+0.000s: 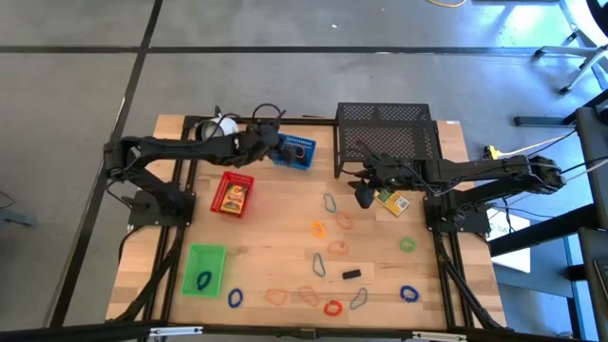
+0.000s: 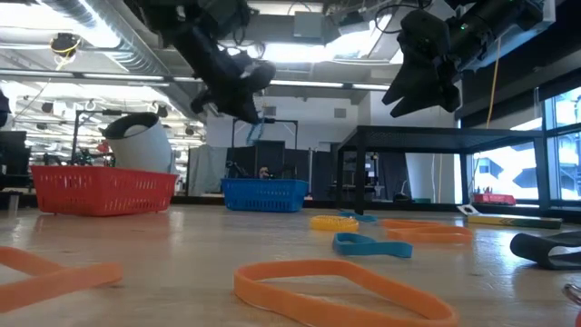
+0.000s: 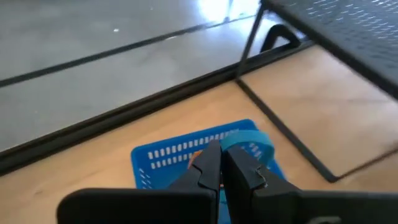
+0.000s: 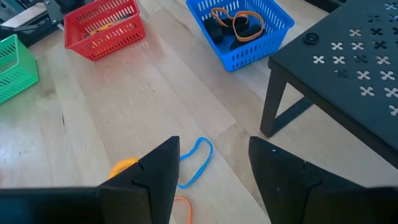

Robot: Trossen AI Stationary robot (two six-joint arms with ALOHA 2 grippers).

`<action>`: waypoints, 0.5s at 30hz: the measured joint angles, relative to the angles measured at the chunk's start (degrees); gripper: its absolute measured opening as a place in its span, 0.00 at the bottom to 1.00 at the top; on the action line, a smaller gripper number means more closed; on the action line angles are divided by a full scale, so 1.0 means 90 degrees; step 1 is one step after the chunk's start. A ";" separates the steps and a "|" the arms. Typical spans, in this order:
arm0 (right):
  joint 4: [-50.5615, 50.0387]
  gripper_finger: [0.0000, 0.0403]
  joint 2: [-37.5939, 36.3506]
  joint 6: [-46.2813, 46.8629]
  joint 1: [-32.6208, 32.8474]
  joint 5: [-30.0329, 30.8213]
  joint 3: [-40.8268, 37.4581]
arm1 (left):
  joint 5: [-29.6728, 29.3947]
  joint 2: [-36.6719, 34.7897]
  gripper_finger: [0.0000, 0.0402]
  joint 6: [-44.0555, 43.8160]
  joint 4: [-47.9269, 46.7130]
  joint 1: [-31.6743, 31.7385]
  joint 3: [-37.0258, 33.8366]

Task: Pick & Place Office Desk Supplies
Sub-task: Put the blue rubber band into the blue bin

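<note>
My left gripper (image 1: 269, 142) hangs over the blue tray (image 1: 296, 152) at the table's far side, shut on a blue band loop (image 3: 252, 140). The tray (image 4: 273, 31) holds an orange band and dark clips. My right gripper (image 1: 364, 197) hovers open in front of the black mesh rack (image 1: 385, 138), beside the small yellow box (image 1: 392, 200). A blue band (image 4: 196, 158) lies on the table below its fingers (image 4: 161, 162). Several coloured bands (image 1: 318, 264) and a small black clip (image 1: 352, 274) lie on the near half of the table. My left gripper pinches the blue band between its two shut fingers (image 3: 208, 165). The loop's free part (image 3: 261, 146) sticks out past the fingertips. The band is lifted clear, above the blue tray (image 3: 168, 155). In the low view it hangs below the gripper (image 2: 241, 95).
The red tray (image 1: 233, 197) sits left of centre with yellow and orange things in it. The green tray (image 1: 204, 269) near the left near corner holds a blue band. A white round object (image 1: 220, 125) stands at the far left. The rack's legs stand close to my right gripper.
</note>
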 joint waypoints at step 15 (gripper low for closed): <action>0.0000 0.48 0.0000 0.0002 0.0001 -0.0002 0.0000 | 0.0657 0.1361 0.01 -0.0006 0.0341 0.0421 0.0000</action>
